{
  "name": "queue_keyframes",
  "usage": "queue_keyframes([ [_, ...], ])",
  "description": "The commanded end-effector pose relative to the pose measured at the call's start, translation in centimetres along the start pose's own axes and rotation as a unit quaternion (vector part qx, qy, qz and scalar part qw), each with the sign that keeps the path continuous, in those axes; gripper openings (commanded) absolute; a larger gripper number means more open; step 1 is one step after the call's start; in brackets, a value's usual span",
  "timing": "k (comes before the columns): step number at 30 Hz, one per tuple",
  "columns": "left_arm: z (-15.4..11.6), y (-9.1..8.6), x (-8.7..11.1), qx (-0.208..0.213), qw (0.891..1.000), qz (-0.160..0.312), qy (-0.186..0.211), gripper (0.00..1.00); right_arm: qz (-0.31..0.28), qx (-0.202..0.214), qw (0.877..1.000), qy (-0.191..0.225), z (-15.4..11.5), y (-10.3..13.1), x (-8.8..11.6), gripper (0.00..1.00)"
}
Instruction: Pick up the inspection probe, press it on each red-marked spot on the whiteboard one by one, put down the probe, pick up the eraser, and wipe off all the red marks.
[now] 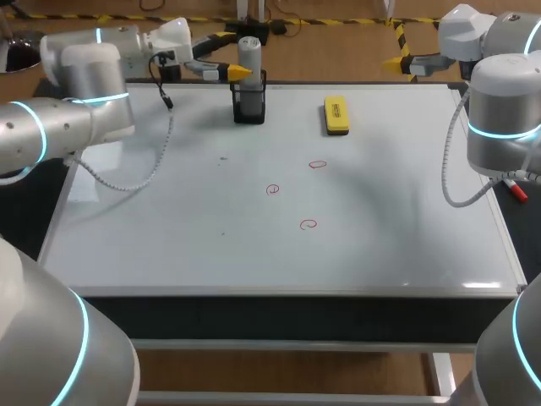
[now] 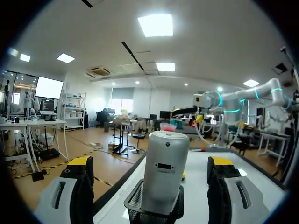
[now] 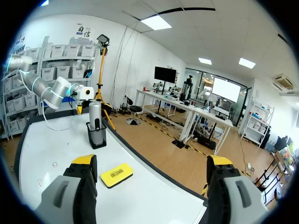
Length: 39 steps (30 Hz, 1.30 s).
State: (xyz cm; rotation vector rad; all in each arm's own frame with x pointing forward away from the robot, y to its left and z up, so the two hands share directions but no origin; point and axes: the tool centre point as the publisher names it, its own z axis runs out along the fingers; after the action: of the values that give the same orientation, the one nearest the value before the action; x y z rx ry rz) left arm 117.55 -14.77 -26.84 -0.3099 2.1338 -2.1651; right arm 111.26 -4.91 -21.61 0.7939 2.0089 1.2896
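Probe (image 1: 249, 57) stands upright in mesh holder (image 1: 248, 108) at surface's (image 1: 169, 237) far edge. Smooth, rigid cylinder, likely slippery; grip mid-body above holder. Left pincer (image 2: 150, 164) spread either side, no contact. Right pincer (image 3: 152, 161) spread, empty.

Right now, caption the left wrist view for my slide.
Open left gripper facing the grey inspection probe, upright in its black mesh holder.
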Motion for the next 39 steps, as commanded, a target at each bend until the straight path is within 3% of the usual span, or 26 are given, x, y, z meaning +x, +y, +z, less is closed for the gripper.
queue_keyframes([
  [1, 1.8, 0.5, -0.6, 0.001, 0.999, -0.001, 0.042, 1.0, 0.0, 0.001, 1.0, 0.001, 0.0, 0.0, -0.1, 1.0],
  [25, 3.2, 1.6, 0.1, 0.0, 0.999, -0.013, 0.029, 1.0, 0.0, 0.001, 1.0, 0.001, 0.0, 0.0, -0.1, 1.0],
  [35, 3.5, 2.1, 0.4, 0.001, 0.999, -0.016, 0.041, 1.0, 0.0, 0.001, 1.0, 0.001, 0.0, 0.0, -0.1, 1.0],
  [36, 3.5, 2.1, 0.5, 0.001, 0.999, -0.015, 0.042, 0.98, 0.0, 0.001, 1.0, 0.001, 0.0, 0.0, -0.1, 1.0],
  [37, 3.5, 2.0, 0.5, 0.001, 0.999, -0.014, 0.043, 0.64, 0.0, 0.001, 1.0, 0.001, 0.0, 0.0, -0.1, 1.0],
  [39, 3.4, 1.9, 0.6, 0.0, 0.999, -0.013, 0.043, 0.21, 0.0, 0.001, 1.0, 0.001, 0.0, 0.0, -0.1, 1.0],
])
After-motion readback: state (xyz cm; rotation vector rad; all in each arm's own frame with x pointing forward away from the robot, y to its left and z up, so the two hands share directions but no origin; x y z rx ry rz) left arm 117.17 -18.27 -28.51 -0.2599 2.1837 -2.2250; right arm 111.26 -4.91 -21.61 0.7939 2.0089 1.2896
